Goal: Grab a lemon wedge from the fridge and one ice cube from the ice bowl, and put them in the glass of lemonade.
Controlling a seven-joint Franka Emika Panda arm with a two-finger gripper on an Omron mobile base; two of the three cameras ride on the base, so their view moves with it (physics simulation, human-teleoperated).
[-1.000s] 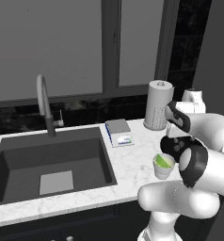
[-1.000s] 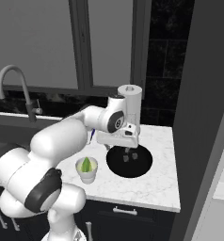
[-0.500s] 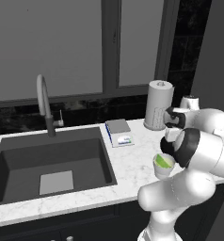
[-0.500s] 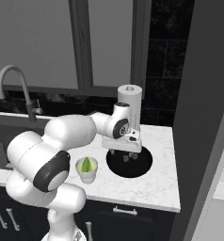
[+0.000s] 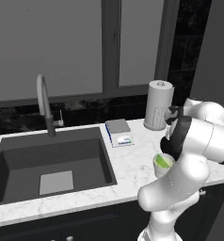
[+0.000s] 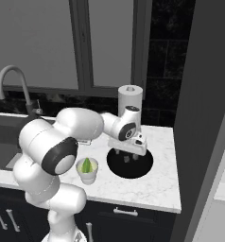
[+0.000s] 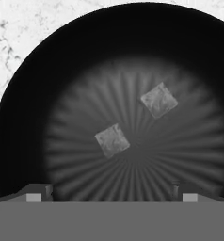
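Gripper poised over the ice bowl, jaws spread wide, nothing between them. Against the earlier right base views it has dropped lower and the wrist has swung round, so the hand now sits square above the dish instead of off its far rim. The counter, sink and glass sit in the same place throughout, so the base has not driven; only the arm has moved.

Hand view: fingertips straddle the lower edge of the frame, looking straight down into the bowl. Two ice cubes lie apart on the ribbed floor, the nearer cube closer to the line between the tips, the farther cube up and to the right. Neither is touched.

Glass of lemonade stands on the counter just left of the bowl, with a green wedge-shaped piece in it. My reading: the lemon wedge is already delivered and the ice cube is the step in hand, at the final descent.

Hard to make out:
- In the right base view the cubes are small dark specks under the hand; which one the gripper is lined up on cannot be told there.
- In the left base view the arm's elbow covers the bowl and part of the glass.
- Fridge cut off at the right edge; door state not readable.
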